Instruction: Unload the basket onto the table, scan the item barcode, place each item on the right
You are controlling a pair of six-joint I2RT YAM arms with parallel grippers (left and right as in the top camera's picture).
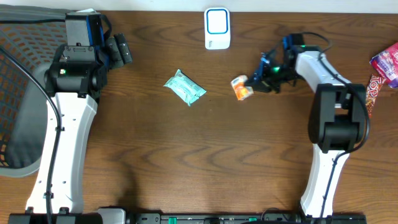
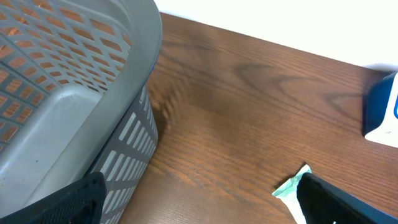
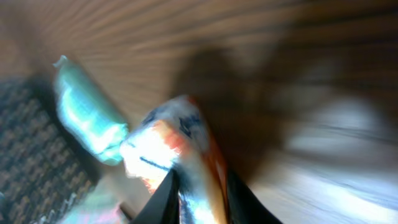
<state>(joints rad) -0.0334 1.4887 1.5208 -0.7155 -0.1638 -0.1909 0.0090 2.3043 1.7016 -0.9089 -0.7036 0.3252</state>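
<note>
Closest to my right wrist camera is the orange packet (image 3: 180,162), blurred, filling the narrow gap between 2 dark fingers (image 3: 165,208) that press on either side of it. So the right gripper (image 1: 252,84) has the packet pinched. I cannot tell whether the packet rests on the wood or hangs just above it.

From overhead, the brown desk (image 1: 186,162) fills the frame. A grey mesh basket (image 1: 22,134) stands at its left edge, partly under the left arm (image 1: 65,124). That arm reaches toward the far left corner, and its left gripper (image 1: 121,50) is spread wide with nothing between its fingers (image 2: 336,202).

The right arm (image 1: 336,118) bends in from the right edge toward the middle of the desk. A white-and-blue scanner (image 1: 217,28) sits at the far edge, near the centre. The orange packet (image 1: 241,88) lies nearer me than the scanner and slightly to its right, well apart from it.

A green packet (image 1: 185,87) lies near the desk's centre, left of the orange one. 2 snack packs, a purple one (image 1: 388,62) and a red one (image 1: 373,93), lie at the right edge.
</note>
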